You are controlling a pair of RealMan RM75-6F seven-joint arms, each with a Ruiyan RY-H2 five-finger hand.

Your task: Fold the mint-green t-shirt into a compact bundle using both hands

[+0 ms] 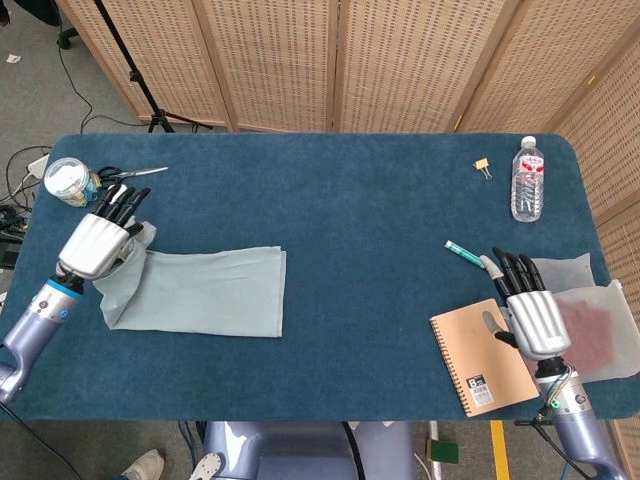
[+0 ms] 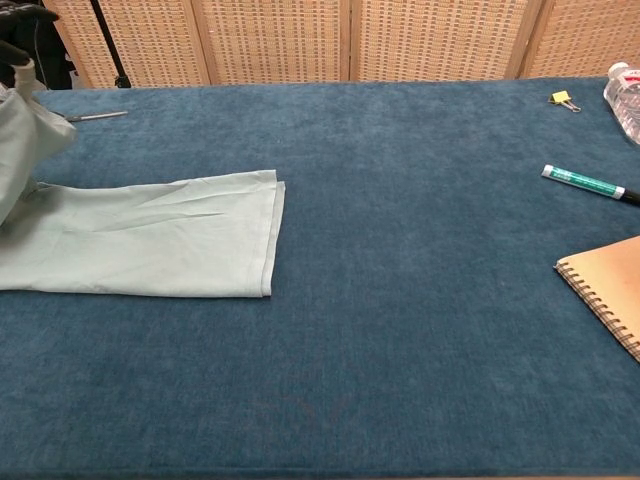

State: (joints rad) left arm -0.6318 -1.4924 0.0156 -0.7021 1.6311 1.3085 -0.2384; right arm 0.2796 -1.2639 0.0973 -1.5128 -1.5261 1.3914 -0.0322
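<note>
The mint-green t-shirt [image 1: 215,292] lies folded into a long strip on the left of the blue table [image 1: 360,220]. My left hand [image 1: 97,240] grips its left end, which hangs bunched above the table in the chest view, while the rest of the t-shirt [image 2: 160,240] lies flat. My right hand [image 1: 530,315] hovers over the tan notebook [image 1: 470,360] at the right front, far from the shirt. Its fingers are spread and it holds nothing. The chest view does not show it.
A green marker [image 1: 462,251] lies just beyond the notebook, and a translucent bag [image 1: 590,320] with reddish cloth is at the right edge. A water bottle [image 1: 527,180] and a binder clip [image 1: 483,166] are at the back right. A jar [image 1: 66,181] and scissors [image 1: 140,172] are at the back left.
</note>
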